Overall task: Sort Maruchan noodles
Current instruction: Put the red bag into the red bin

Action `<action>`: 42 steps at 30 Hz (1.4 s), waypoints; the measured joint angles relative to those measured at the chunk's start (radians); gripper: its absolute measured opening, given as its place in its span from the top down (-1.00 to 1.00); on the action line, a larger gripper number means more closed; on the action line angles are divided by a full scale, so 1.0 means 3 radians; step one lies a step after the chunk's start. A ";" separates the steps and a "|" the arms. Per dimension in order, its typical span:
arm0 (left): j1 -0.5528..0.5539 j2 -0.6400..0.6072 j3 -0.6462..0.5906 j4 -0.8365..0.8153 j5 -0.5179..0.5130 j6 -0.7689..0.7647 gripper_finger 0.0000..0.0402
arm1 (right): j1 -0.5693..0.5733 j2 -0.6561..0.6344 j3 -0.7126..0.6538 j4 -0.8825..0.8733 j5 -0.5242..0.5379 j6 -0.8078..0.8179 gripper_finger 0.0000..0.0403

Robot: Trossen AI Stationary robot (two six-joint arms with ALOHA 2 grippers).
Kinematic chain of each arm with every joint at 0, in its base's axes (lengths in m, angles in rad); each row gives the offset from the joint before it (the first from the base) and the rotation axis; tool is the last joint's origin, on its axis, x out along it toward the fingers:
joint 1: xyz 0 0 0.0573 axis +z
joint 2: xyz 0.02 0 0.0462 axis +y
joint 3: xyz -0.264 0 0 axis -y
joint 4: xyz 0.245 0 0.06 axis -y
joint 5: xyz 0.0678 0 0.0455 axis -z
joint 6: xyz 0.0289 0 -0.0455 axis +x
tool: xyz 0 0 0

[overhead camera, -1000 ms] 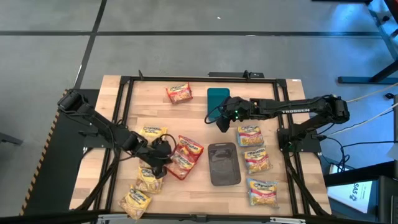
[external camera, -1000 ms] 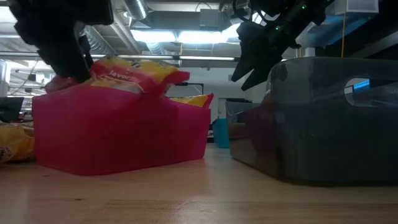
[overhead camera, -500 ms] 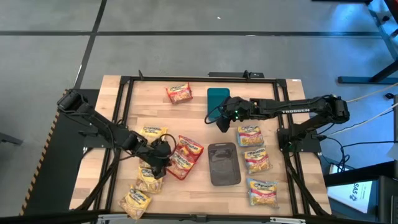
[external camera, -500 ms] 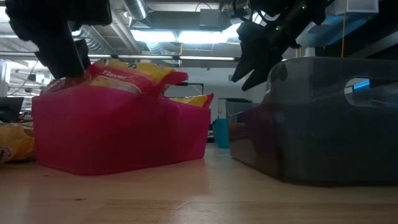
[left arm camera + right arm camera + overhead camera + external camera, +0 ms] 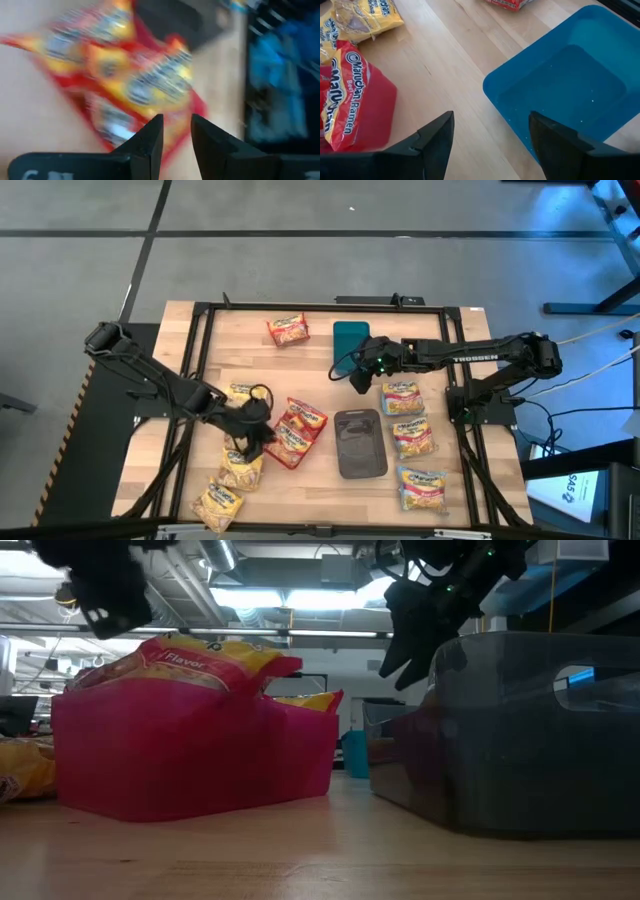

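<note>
Hovering just above the flat pink plastic tray [image 5: 296, 435], the left hand [image 5: 250, 438] stands with fingers parted and empty; red crinkly ramen packets [image 5: 303, 420] lie piled in that tray. Yellow-orange packets [image 5: 240, 469] wait beside it, likely next to be fetched. The right hand [image 5: 357, 375] waits wide open near the teal rectangular tray [image 5: 351, 337].

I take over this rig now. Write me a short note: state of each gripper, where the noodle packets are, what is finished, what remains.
Left gripper: open, empty, beside the pink tray.
Right gripper: open, empty, near the teal tray.
Done: red crinkly ramen packets lie in the pink tray.
Left: yellow-orange packets loose on the table's left side, blue-and-pink packets in a column on its right, one red packet near the far edge. Teal tray and grey tray hold nothing.
</note>
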 joint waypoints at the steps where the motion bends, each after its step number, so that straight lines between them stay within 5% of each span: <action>1: -0.0008 0.0002 0.0000 0.0013 0.0141 0.0031 0.54 | 0.0001 0.0000 0.0000 -0.0004 0.0000 0.0000 -0.25; 15: -0.0041 0.0371 0.0001 0.0042 0.0572 0.0036 0.54 | 0.0001 0.0000 0.0000 -0.0002 0.0001 -0.0004 -0.25; 18: -0.0039 0.0470 -0.0001 0.0036 0.0448 0.0049 0.56 | 0.0001 0.0000 0.0000 -0.0001 0.0001 -0.0002 -0.25; 22: 0.0051 0.0588 0.0000 0.0042 0.0326 0.0057 0.65 | 0.0000 0.0000 0.0000 -0.0001 -0.0071 0.0003 -0.25; 29: 0.0136 0.0941 0.0009 0.0034 0.0653 0.0055 0.91 | 0.0001 0.0000 0.0000 -0.0001 -0.0083 0.0004 -0.25; 42: 0.0143 0.1084 0.0006 0.0091 -0.0327 -0.0044 0.99 | 0.0001 0.0000 0.0000 0.0000 -0.0167 0.0004 -0.25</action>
